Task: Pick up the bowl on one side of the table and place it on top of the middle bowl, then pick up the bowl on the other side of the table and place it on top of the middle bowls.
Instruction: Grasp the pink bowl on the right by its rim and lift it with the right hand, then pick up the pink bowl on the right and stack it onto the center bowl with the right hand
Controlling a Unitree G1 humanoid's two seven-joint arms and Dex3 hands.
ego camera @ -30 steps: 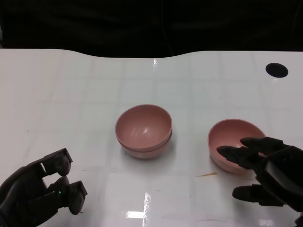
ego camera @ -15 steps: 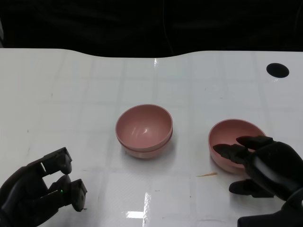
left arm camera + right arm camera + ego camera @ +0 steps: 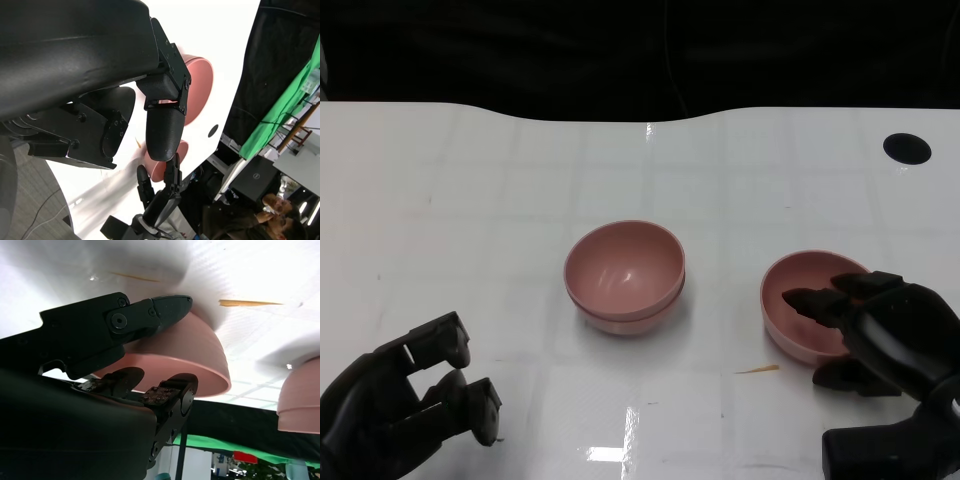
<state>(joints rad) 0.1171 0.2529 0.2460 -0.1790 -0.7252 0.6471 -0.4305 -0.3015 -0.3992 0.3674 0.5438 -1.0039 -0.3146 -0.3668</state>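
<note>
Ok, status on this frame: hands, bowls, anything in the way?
Right hand open, reaching over the right bowl's rim, not lifted. Left hand closed, holding nothing. Middle stack already two bowls. Nothing between.

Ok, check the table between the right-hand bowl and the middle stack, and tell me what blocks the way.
Nothing visible blocks it. Bare white table lies between the right bowl and the middle stack. A thin orange sliver lies flat nearer the robot, off that line. The right hand reaches over the bowl's rim.

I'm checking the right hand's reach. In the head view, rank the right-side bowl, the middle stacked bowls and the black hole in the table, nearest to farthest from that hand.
From the right hand:
1. Right-side bowl, under its fingers.
2. Middle stacked bowls, toward the table's centre.
3. Black hole, far right corner.
</note>
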